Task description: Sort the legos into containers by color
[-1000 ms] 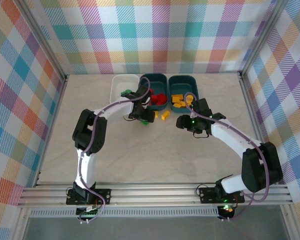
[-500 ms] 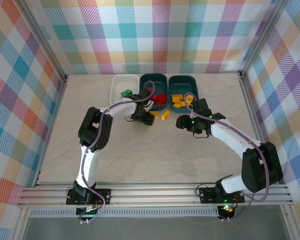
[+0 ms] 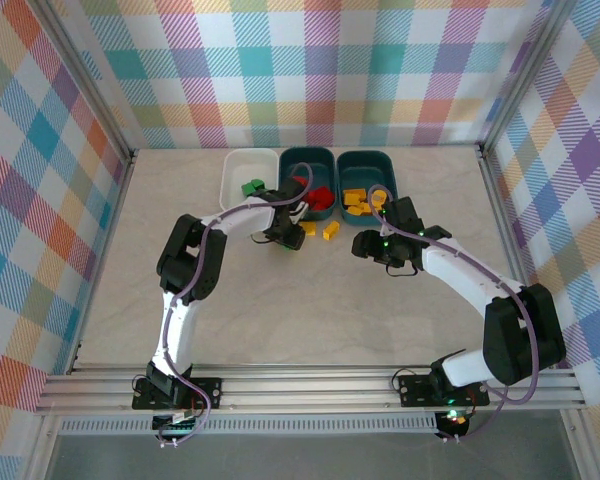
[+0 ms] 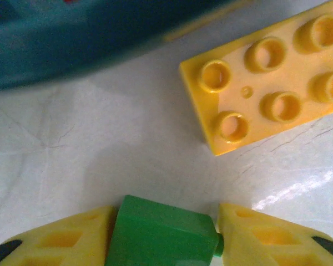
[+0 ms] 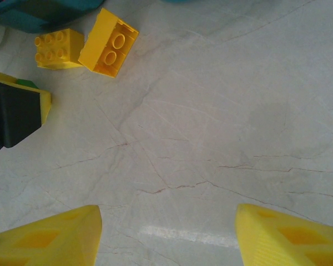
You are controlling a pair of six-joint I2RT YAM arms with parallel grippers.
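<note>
My left gripper (image 3: 289,236) is down on the table just in front of the tubs, its yellow fingers (image 4: 72,238) closed on a green lego (image 4: 155,238); one pad lies flat on it and the other meets its stud. A yellow lego (image 4: 266,83) lies just beyond it, near the teal tub (image 4: 72,39). Two yellow legos (image 3: 308,228) (image 3: 330,231) lie on the table. The white tub (image 3: 238,168) holds a green lego (image 3: 252,186). The middle teal tub (image 3: 308,156) holds red legos and the right teal tub (image 3: 365,157) yellow ones. My right gripper (image 3: 372,245) (image 5: 167,213) hangs open over bare table.
Checked walls and metal frame posts (image 3: 115,130) close in the table on three sides. In the right wrist view, two yellow legos (image 5: 58,49) (image 5: 108,42) and my left gripper's black body (image 5: 11,119) lie at the upper left. Bare marble-look table (image 3: 310,310) stretches toward the arm bases.
The left gripper's jaws have closed in on the green lego, and the left arm's elbow has shifted right. The right arm has stayed still.
</note>
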